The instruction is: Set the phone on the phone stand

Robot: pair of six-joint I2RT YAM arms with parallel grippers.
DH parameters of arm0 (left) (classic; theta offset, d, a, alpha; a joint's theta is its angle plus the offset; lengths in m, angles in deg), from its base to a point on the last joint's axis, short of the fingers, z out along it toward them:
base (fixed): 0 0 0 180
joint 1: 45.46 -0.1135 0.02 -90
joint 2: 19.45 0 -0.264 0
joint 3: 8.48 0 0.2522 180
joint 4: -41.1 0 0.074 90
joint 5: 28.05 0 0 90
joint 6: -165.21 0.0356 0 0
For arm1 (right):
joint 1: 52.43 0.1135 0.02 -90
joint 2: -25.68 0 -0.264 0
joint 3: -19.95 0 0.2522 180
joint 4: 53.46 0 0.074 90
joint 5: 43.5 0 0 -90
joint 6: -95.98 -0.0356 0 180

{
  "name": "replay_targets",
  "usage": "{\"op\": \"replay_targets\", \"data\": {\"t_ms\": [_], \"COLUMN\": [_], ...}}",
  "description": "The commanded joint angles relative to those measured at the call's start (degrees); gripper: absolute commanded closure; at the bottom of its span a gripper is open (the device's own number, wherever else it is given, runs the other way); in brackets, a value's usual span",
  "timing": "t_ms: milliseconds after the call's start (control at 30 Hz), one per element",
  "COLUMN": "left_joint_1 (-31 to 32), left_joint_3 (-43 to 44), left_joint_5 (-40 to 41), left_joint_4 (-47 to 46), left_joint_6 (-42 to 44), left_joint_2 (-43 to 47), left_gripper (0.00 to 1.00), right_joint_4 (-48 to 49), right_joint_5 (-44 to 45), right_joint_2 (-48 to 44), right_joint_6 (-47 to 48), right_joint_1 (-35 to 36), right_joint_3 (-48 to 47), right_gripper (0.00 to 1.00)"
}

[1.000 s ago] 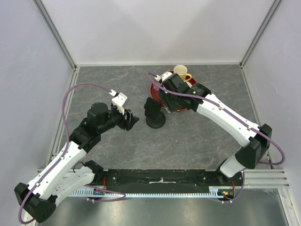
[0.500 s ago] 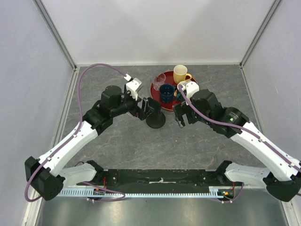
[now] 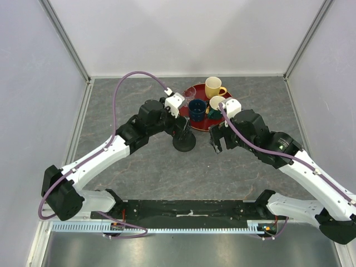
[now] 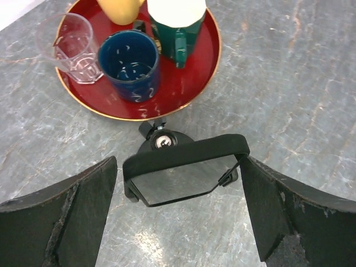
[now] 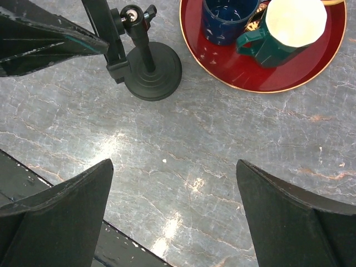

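Observation:
The phone [image 4: 178,179], a thin black slab with a glossy screen, sits tilted in the cradle of the phone stand [image 4: 162,139]. In the top view the stand's round base [image 3: 184,144] shows below my left gripper [image 3: 181,129], which hides most of the phone. My left gripper [image 4: 179,167] is open, one finger on each side of the phone, with a small gap at the left finger. My right gripper [image 3: 217,142] is open and empty to the right of the stand. Its wrist view [image 5: 175,217] shows the stand's base [image 5: 153,69] and the phone edge-on [image 5: 103,25].
A round red tray [image 3: 204,123] stands just behind the stand, close to it [image 4: 192,83]. It holds a blue mug [image 4: 129,64], a clear glass [image 4: 73,40], a green mug [image 4: 175,25] and a yellow mug [image 3: 213,87]. Grey walls enclose the table.
My left arm has swung right and forward until its fingers straddle the phone on the stand. My right arm has pulled back from the tray to the right of the stand.

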Motion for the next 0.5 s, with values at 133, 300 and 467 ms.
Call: {"op": "replay_targets", "data": {"t_ms": [133,300,467], "left_joint_1": [1.7,2.1,2.5], "left_joint_3": [-1.4,-2.7,-2.6], "left_joint_5": [13.5,10.8,10.3], "left_joint_4": [-4.8,-6.1,-5.7], "left_joint_6": [-3.8,-5.2,-5.8], "left_joint_2": [-0.4,0.2,0.1], "left_gripper": [0.03,0.02,0.02], "right_joint_4": [4.5,5.3,5.4], "right_joint_5": [-0.7,-1.6,-1.6], "right_joint_2": [1.5,2.4,2.2], "right_joint_6": [-1.6,-1.7,-1.9], "right_joint_1": [0.1,0.1,0.1], "right_joint_3": [1.9,2.1,2.8], "right_gripper": [0.02,0.02,0.02]}}
